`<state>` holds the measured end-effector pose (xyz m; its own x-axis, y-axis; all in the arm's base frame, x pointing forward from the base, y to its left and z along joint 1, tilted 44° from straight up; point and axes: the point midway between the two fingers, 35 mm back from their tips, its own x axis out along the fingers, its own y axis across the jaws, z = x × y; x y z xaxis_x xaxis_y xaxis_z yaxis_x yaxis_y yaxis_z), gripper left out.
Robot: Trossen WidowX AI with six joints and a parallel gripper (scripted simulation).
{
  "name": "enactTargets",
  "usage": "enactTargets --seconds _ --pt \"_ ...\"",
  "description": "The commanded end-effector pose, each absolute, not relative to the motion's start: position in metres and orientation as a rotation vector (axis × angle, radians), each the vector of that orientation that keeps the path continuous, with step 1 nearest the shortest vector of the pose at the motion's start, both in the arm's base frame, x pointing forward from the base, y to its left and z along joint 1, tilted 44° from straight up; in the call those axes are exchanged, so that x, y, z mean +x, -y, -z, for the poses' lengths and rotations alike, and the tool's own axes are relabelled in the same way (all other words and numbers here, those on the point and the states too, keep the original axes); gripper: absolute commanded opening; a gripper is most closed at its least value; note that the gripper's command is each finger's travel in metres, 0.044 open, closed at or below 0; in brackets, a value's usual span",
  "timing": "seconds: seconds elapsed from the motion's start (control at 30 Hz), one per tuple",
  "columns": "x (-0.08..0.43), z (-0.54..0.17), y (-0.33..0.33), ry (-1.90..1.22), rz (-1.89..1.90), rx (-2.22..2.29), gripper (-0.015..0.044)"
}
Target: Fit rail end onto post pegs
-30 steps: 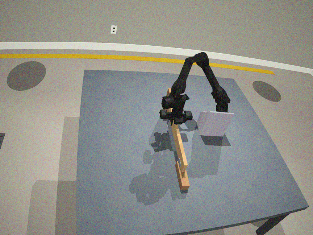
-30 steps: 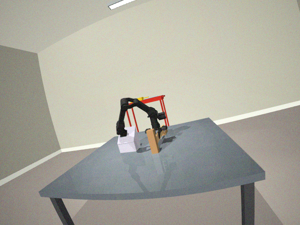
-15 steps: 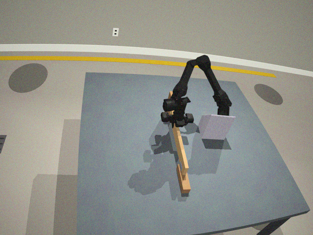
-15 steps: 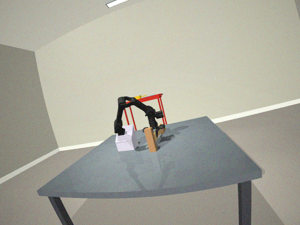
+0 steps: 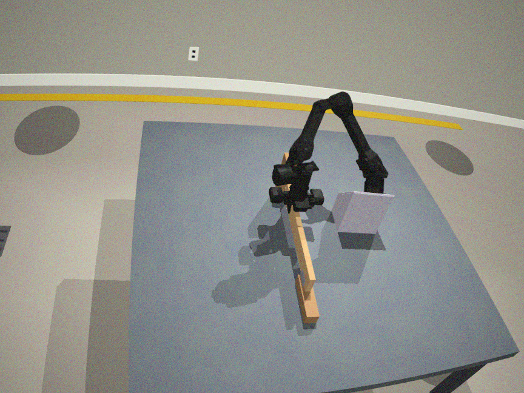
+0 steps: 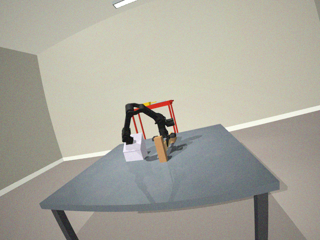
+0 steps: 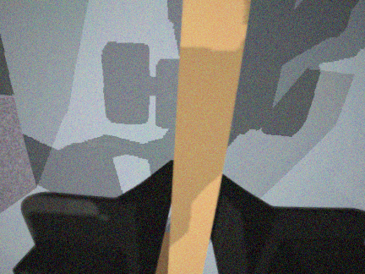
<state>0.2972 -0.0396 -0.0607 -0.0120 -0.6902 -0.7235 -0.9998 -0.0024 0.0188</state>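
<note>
The long rail (image 5: 305, 258) (image 7: 207, 106) runs from my gripper to the low footboard block (image 5: 311, 309). Its far end sits at the bracket there. My gripper (image 5: 290, 207) (image 6: 167, 144) (image 7: 187, 167) is shut on the rail toward its near end, with a finger on each side. The rail's shadow lies beside it on the table. The upright wooden post (image 6: 160, 149) (image 5: 285, 157) stands beyond the gripper in the top view and in front of it in the exterior view. The arm and post hide the pegs, the holes and the rail's near end, so I cannot tell whether they meet.
The pale lilac box (image 5: 359, 215) (image 6: 135, 154) under the arm's base stands beside the rail, on the right in the top view. The grey-blue table (image 5: 190, 338) (image 6: 103, 191) carries everything. A red frame (image 6: 160, 104) stands beyond the table.
</note>
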Motion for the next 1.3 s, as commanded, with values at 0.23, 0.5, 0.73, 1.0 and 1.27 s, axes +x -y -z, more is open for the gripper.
enactTargets --seconds 0.23,0.5,0.73,1.0,1.27 --pt "0.2993 0.0543 0.0405 -1.744 -0.763 -1.752 0.0000" --pt "0.2992 0.0525 0.0423 -1.744 -0.763 -1.752 0.0000" --pt "0.2991 0.0513 0.0442 -1.744 -0.762 -1.752 0.0000" --pt "0.2991 0.0499 0.0462 -1.744 -0.762 -1.752 0.0000" --pt "0.2992 0.0483 0.0481 -1.745 -0.762 -1.752 0.0000"
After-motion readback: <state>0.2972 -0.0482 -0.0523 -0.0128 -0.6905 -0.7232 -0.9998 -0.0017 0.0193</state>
